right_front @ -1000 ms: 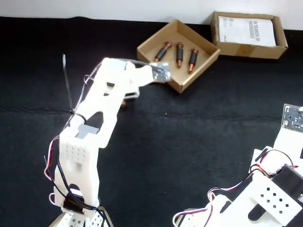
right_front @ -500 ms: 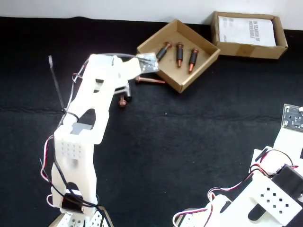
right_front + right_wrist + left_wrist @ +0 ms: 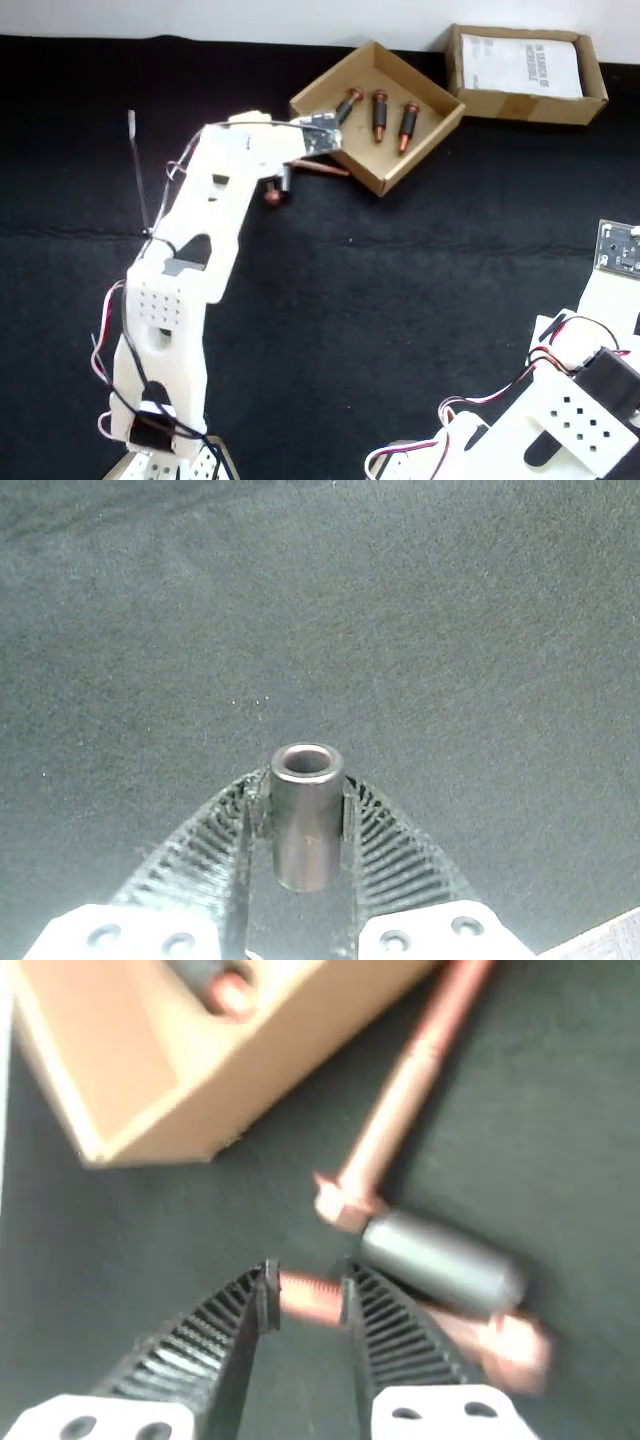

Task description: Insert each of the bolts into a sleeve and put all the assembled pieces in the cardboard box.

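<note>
Left gripper (image 3: 308,1285) is closing on the threaded tip of a piece (image 3: 440,1265), i.e. bolt w/ sleeve on; its head sits lower right of frame. Grip'll be thin, so I'd lift slow, keep it level so the sleeve can't slide off, & clear the box (image 3: 150,1050) wall (upper left) before release. Loose bolt (image 3: 400,1100) lies just beside, head by the sleeve. Right gripper (image 3: 305,805) is clamped on a spare sleeve (image 3: 307,830), lower centre of frame.
</note>
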Tool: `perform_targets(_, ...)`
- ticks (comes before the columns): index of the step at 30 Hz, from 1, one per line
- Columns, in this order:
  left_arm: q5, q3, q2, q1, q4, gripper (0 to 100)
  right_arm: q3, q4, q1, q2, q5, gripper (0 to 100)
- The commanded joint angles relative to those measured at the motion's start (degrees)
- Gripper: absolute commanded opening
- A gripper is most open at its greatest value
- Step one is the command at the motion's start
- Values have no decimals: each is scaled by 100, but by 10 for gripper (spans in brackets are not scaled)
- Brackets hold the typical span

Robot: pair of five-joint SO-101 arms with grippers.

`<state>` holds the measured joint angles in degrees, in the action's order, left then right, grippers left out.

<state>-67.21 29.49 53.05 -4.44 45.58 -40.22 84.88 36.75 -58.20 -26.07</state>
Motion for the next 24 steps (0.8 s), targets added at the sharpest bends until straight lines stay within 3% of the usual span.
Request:
perform_targets(1, -185, -31, 189, -13, -53, 111, 13, -75, 31, -66, -70, 7)
perform_targets(13, -396, -22, 22, 488, 457, 107, 13, -242, 31, -57, -70, 7)
perform_targets(16, -97, 92, -215, 760, 492, 40, 13, -242, -4, -57, -70, 7)
perform_targets(19, 1152, 312, -409, 1015, 519, 14, 40, -242, -215, -101, -62, 7)
perform_targets(24, 4642, 769, -778, 1393, 1319, 8, 22, -233, -462, -57, -53, 7)
